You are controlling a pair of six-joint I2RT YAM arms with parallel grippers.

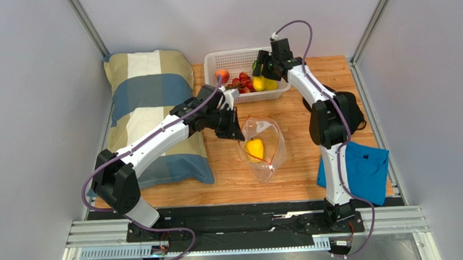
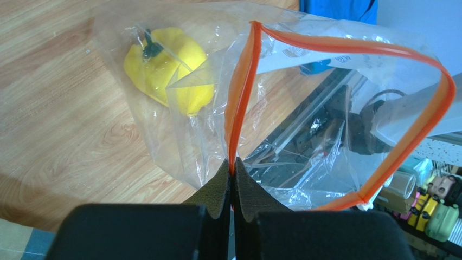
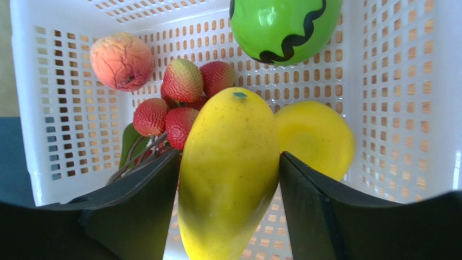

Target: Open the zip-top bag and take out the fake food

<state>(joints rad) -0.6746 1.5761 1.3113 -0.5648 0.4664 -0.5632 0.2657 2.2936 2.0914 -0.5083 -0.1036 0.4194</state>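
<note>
The zip-top bag [image 1: 264, 145] lies on the wooden table with its red-orange zip strip [image 2: 241, 92] spread open. A yellow pepper [image 1: 254, 148] is inside it and also shows in the left wrist view [image 2: 165, 67]. My left gripper [image 1: 234, 131] [image 2: 233, 169] is shut on the zip strip at the bag's mouth. My right gripper [image 1: 264, 78] [image 3: 229, 157] is over the white basket [image 1: 211, 61], open around a long yellow fruit [image 3: 228, 168]. In the basket [image 3: 54, 108] lie a peach [image 3: 121, 60], red berries [image 3: 181, 100], a green ball [image 3: 284, 24] and a round yellow fruit [image 3: 320, 135].
A striped pillow [image 1: 147, 93] lies along the table's left side under my left arm. A blue cloth [image 1: 360, 170] sits at the front right and a black object [image 1: 350, 107] is behind my right arm. Metal frame posts stand at the back corners.
</note>
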